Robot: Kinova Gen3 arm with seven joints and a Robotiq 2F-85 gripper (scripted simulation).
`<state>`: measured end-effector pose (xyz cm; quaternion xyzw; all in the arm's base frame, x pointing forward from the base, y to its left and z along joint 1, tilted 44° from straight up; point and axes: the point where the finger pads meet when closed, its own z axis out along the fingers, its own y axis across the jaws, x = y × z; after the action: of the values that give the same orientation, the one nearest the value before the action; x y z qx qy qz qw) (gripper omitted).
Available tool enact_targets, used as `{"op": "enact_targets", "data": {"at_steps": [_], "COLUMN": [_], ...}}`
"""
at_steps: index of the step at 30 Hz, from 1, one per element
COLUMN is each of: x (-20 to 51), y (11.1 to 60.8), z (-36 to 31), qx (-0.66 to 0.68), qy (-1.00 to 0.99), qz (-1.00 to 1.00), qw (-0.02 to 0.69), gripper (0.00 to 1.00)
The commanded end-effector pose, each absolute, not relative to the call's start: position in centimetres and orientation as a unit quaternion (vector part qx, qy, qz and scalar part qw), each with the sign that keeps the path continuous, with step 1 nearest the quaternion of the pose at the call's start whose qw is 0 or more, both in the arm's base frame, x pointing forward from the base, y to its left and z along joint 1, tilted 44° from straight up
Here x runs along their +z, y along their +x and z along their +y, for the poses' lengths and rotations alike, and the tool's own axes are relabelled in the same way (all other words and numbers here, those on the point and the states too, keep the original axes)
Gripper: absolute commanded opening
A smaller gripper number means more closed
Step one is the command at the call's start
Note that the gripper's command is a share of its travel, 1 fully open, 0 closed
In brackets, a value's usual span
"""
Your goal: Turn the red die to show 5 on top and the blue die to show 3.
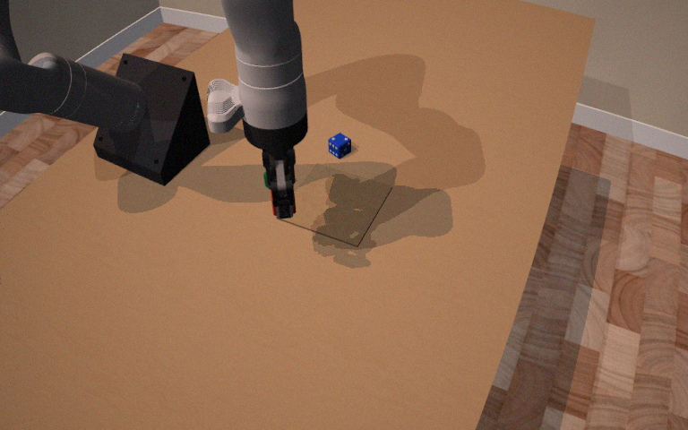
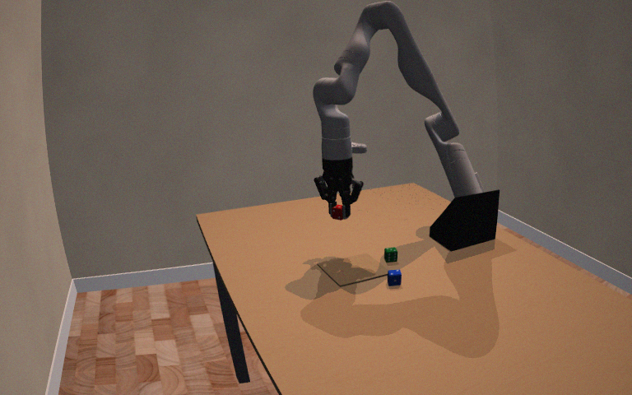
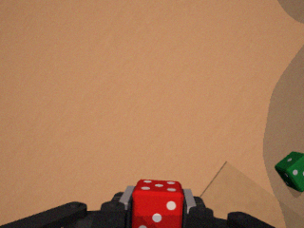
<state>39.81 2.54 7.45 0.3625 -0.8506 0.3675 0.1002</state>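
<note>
My gripper (image 2: 339, 211) is shut on the red die (image 3: 158, 209) and holds it high above the table, over the area near the mat's corner. The die also shows in the exterior view (image 2: 337, 211) and as a red sliver in the top view (image 1: 274, 202). In the wrist view its face toward the camera shows three pips. The thin tan mat (image 1: 337, 202) lies flat on the table, in shadow. The blue die (image 1: 339, 145) (image 2: 394, 277) sits on the table just off the mat's edge. The green die (image 2: 391, 254) sits beside the mat; it also shows in the wrist view (image 3: 292, 170).
The arm's black base block (image 1: 154, 117) stands at the back left of the table. The table's edge drops to a wooden floor (image 1: 608, 283) on the right.
</note>
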Motion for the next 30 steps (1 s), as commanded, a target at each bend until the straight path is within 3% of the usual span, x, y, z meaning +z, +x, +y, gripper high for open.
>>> {"op": "enact_targets", "data": {"at_steps": [1,30], "x": [7.5,6.8], "y": [39.8,39.8], "z": [2.4,1.3], "qx": [0.364,0.238], "qy": [0.374,0.78], "qz": [-0.846,-0.497], "qw": [0.107,0.297], "gripper": [0.26,0.26]}}
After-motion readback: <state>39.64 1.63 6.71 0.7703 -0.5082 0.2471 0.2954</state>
